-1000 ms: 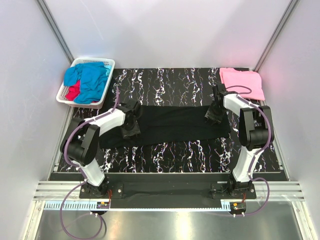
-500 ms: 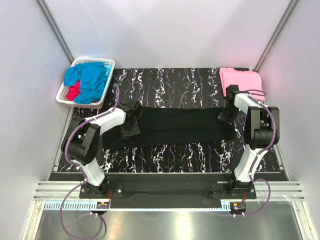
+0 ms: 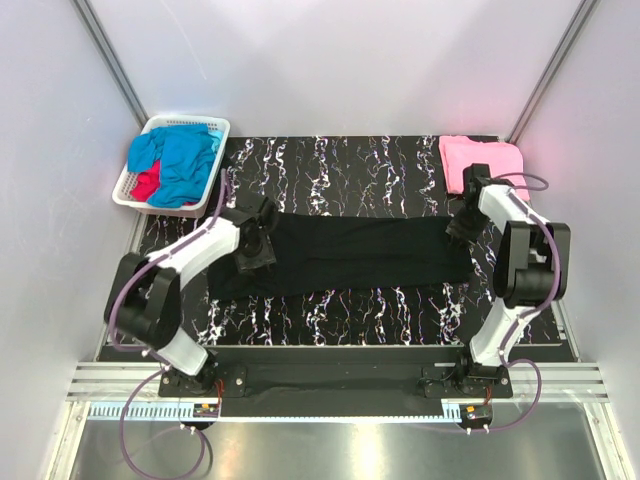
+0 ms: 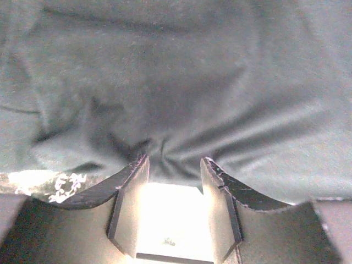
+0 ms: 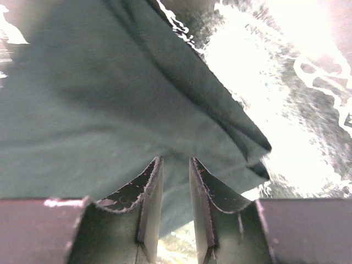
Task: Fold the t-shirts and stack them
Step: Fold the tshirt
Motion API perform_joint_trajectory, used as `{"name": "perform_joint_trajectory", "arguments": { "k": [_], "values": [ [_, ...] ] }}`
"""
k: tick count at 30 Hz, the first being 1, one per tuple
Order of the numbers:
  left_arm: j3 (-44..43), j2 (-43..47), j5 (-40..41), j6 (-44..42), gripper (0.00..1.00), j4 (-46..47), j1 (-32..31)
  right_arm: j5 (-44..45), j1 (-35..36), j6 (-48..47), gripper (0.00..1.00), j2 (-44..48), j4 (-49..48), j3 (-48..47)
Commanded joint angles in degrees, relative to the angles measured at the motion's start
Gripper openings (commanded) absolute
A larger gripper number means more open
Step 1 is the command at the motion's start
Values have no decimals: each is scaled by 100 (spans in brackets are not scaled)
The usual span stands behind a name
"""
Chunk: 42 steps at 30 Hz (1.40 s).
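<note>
A large black t-shirt (image 3: 360, 250) lies folded into a long strip across the middle of the marbled table (image 3: 350, 165). My left gripper (image 3: 262, 250) is at its left end. In the left wrist view, wrinkles in the black cloth (image 4: 176, 82) bunch between the fingertips of the left gripper (image 4: 175, 160), which is still partly open. My right gripper (image 3: 460, 228) is at the strip's right end, jaws narrow with the cloth's edge (image 5: 99, 99) between them (image 5: 175, 159). A folded pink t-shirt (image 3: 490, 160) lies at the back right.
A white slotted basket (image 3: 215, 125) at the back left holds a crumpled blue t-shirt (image 3: 180, 160) and a red one (image 3: 147, 185). Grey walls close in both sides, with bare table in front of the strip.
My right gripper moved right to the strip's end and narrowed its jaws on the cloth; the strip now reaches further right. The left gripper shifted slightly back.
</note>
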<state>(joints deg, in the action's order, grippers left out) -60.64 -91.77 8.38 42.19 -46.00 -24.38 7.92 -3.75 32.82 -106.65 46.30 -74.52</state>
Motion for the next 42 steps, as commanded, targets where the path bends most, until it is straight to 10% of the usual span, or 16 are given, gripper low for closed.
{"name": "perform_joint_trajectory", "arguments": {
  "k": [1,12,20,42],
  "values": [
    [-264,668,14,-159,49,-111,30,-72,-30,-162,33,707,19,-326],
    [-1344,108,-161,-396,52,-208,47,-1097,-29,-688,42,514,-59,-520],
    [-1863,-921,-1699,-97,52,881,829,-1557,-29,-1005,50,760,-842,-133],
    [-3665,-2785,-1489,-440,50,654,1216,-1724,-29,-1137,47,-40,-1554,-255]
  ]
}}
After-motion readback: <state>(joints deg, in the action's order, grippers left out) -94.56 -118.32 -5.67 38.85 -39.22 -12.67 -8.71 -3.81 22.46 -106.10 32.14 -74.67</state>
